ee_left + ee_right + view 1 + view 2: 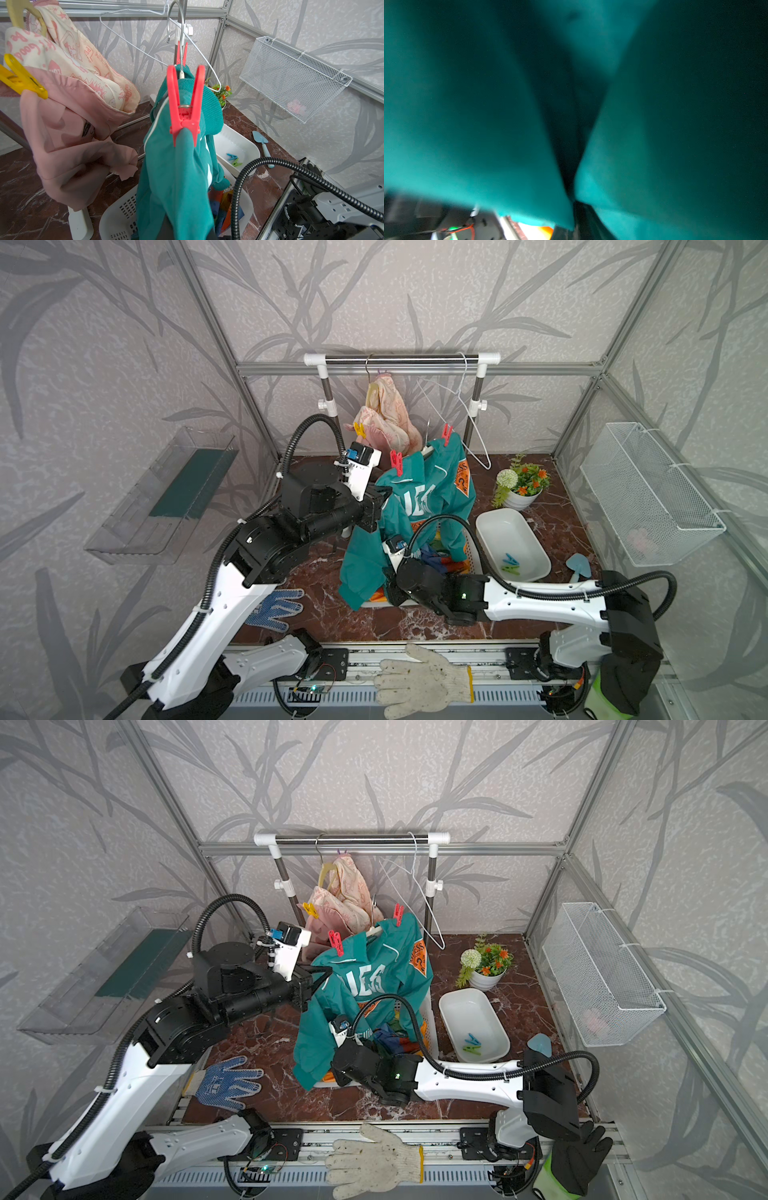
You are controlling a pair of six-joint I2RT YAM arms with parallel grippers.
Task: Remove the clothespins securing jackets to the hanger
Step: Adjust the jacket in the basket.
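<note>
I see two red pins [396, 461] [446, 434] clipping the teal jacket [428, 497] to its hanger, held over the basket [116, 216] mid-worktop. My left gripper [380, 506] is clamped on its shoulder; my right gripper [390, 589] is closed on its lower fabric. A yellow pin [22, 80] grips the pink jacket [68, 133] behind.

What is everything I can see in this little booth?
teal jacket with white lettering: one, teal, centre
pink jacket with cream lining: one, pink, on metal rail
red plastic clothespins: two, red, on teal jacket
yellow plastic clothespin: one, yellow, on pink jacket
blue and green clothespins: two, in white plastic tub
work gloves: three; blue-dotted, white knit, black; front
potted flowers: one, white pot, back right
left gripper: shut on teal jacket
right gripper: shut on teal jacket
</note>
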